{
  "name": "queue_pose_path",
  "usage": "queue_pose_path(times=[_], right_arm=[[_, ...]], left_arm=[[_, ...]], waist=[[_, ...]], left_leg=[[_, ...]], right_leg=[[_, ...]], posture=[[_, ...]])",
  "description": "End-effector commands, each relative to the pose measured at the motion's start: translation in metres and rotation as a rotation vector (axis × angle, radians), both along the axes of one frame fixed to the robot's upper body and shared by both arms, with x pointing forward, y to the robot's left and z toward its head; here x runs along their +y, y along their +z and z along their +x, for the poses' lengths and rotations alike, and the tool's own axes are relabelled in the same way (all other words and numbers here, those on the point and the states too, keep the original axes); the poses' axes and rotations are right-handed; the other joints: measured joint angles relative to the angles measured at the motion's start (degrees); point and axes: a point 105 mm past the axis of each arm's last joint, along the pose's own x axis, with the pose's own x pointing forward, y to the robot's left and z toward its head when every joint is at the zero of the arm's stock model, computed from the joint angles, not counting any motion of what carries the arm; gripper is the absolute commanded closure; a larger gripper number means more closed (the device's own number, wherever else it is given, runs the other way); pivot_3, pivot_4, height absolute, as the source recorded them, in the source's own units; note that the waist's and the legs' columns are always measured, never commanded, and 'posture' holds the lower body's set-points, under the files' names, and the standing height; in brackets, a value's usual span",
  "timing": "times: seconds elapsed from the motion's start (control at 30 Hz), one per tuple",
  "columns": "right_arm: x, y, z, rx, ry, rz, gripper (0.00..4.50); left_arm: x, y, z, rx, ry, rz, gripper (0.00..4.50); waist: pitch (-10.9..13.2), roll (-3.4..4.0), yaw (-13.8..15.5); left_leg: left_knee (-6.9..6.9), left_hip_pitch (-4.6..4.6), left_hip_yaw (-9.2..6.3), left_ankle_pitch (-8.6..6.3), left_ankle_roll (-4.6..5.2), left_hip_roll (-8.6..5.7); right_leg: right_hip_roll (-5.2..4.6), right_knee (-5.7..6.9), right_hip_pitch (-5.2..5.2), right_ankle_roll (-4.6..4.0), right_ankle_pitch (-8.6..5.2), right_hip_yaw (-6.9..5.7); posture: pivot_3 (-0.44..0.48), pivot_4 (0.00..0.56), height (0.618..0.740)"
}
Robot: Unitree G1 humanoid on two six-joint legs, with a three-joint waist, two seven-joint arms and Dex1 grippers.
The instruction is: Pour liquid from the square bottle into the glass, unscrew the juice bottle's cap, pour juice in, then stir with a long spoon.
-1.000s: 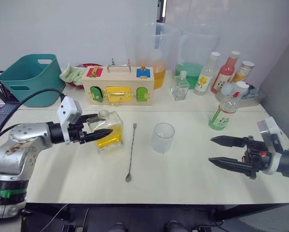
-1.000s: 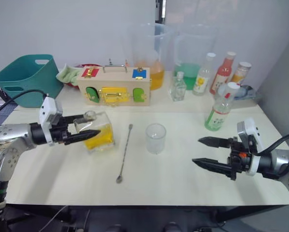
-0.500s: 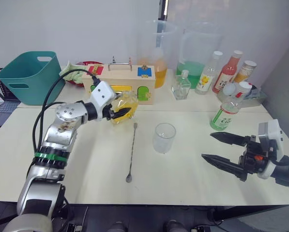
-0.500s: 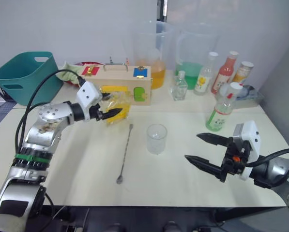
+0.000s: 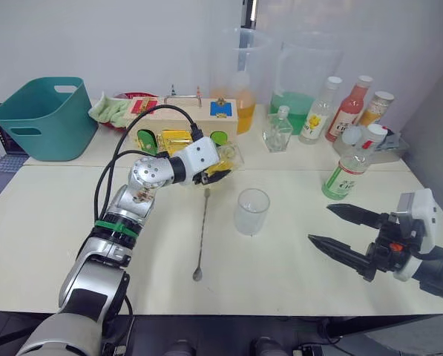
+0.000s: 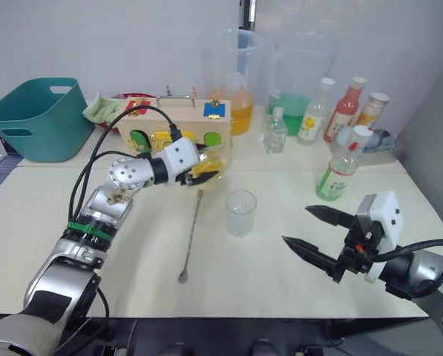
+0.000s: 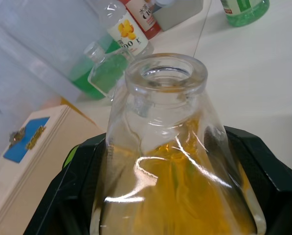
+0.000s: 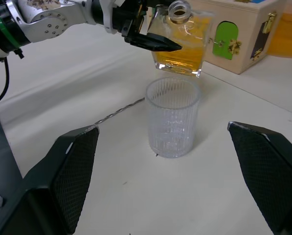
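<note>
My left gripper [image 5: 218, 170] is shut on the square bottle [image 8: 182, 44] and holds it in the air just behind and left of the glass [image 5: 251, 211]. The bottle's mouth is uncapped, and clear yellow liquid [image 7: 185, 205] fills its lower part. The glass stands upright on the table. The long spoon [image 5: 202, 231] lies flat to the glass's left. At the right stands the juice bottle [image 5: 346, 174], its cap [image 5: 370, 136] on. My right gripper [image 5: 320, 223] hovers open low over the table, right of the glass, holding nothing.
A wooden latch box [image 5: 178, 122] and a teal basket [image 5: 43, 119] sit at the back left. Two big measuring jugs [image 5: 240, 81], a small glass flask [image 5: 278, 132] and several drink bottles [image 5: 351, 107] line the back right.
My left gripper carried the square bottle right, toward the glass. The right gripper stayed open and barely moved.
</note>
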Motion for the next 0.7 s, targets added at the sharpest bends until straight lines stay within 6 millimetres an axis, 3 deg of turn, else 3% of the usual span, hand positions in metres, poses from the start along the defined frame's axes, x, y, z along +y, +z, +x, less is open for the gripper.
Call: queue_pose_path(times=[0.03, 0.37, 0.7], right_arm=[[0.002, 0.008, -0.004, -0.050, -0.007, 0.003, 0.03], [0.001, 0.006, -0.004, -0.052, -0.040, 0.009, 0.03], [-0.001, -0.001, -0.003, -0.043, -0.073, -0.007, 0.03]], left_arm=[[-0.010, 0.037, -0.008, -0.211, -0.046, -0.035, 1.71], [-0.028, 0.040, -0.015, -0.371, -0.085, -0.069, 1.71], [-0.036, 0.030, -0.014, -0.488, -0.101, 0.011, 1.71]], waist=[[0.0, 0.00, 0.0], [0.0, 0.00, 0.4], [0.0, 0.00, 0.5]], left_leg=[[0.06, -0.08, 0.00, 0.00, 0.00, -0.02], [0.43, -0.17, -0.03, -0.02, 0.04, -0.06], [0.64, -0.17, -0.01, 0.00, 0.01, -0.06]], right_leg=[[-0.01, 0.15, -0.12, 0.00, 0.00, 0.01], [-0.04, 0.19, -0.11, 0.02, 0.01, 0.00], [-0.03, 0.23, -0.06, 0.05, 0.03, 0.03]], posture=[[0.000, 0.150, 0.740], [0.000, 0.150, 0.740], [0.000, 0.150, 0.740]])
